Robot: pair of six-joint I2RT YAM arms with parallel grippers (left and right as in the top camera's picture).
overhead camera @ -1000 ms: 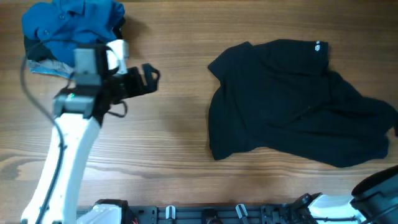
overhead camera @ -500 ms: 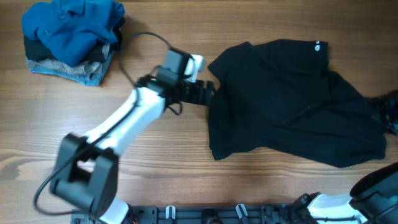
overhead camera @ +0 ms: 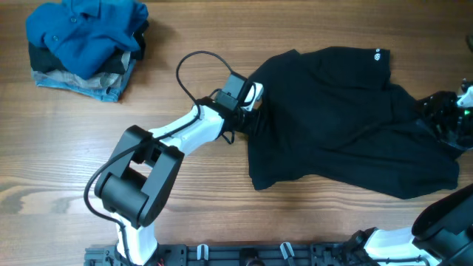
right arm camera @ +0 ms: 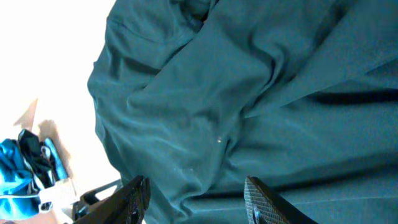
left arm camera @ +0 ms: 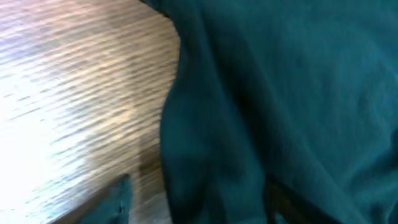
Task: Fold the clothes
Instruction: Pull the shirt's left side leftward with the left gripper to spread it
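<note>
- The T-shirt [overhead camera: 347,122] lies on the table [overhead camera: 199,207], at 3 o'clock from the table's centre.
- A stack of other garments [overhead camera: 85,48] sits at 10 o'clock, well apart from the T-shirt.
- The left gripper [overhead camera: 253,112] is at the T-shirt's 9 o'clock edge.
- The right gripper [overhead camera: 440,118] is over its 3 o'clock edge.
</note>
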